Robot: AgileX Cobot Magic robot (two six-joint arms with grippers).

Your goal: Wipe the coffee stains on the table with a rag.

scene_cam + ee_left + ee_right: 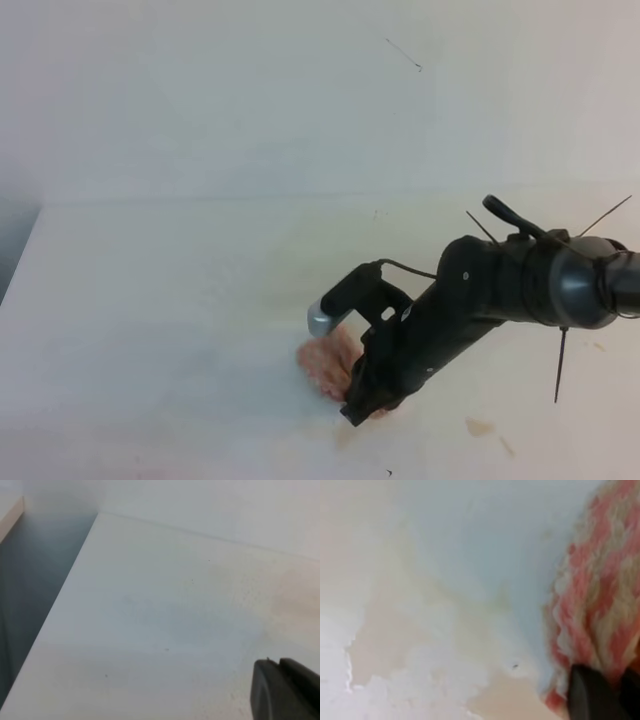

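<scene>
The pink-and-white striped rag (325, 362) lies on the white table (150, 300) near its front middle. My right gripper (365, 405) reaches in from the right and is shut on the rag's near edge, pressing it on the table. In the right wrist view the rag (600, 595) fills the right side, with a black finger (590, 697) on it. The pale tan coffee stains (390, 630) spread left of the rag. Small tan smears (480, 427) lie at the front right. Of my left gripper only a black piece (285, 692) shows, over bare table (150, 620).
A plain pale wall (250, 100) rises behind the table. The table's left edge drops to a dark gap (15, 250), which also shows in the left wrist view (35, 590). Thin black cable ties (560, 365) stick out from my right arm. A faint tan tint (295, 590) marks the table.
</scene>
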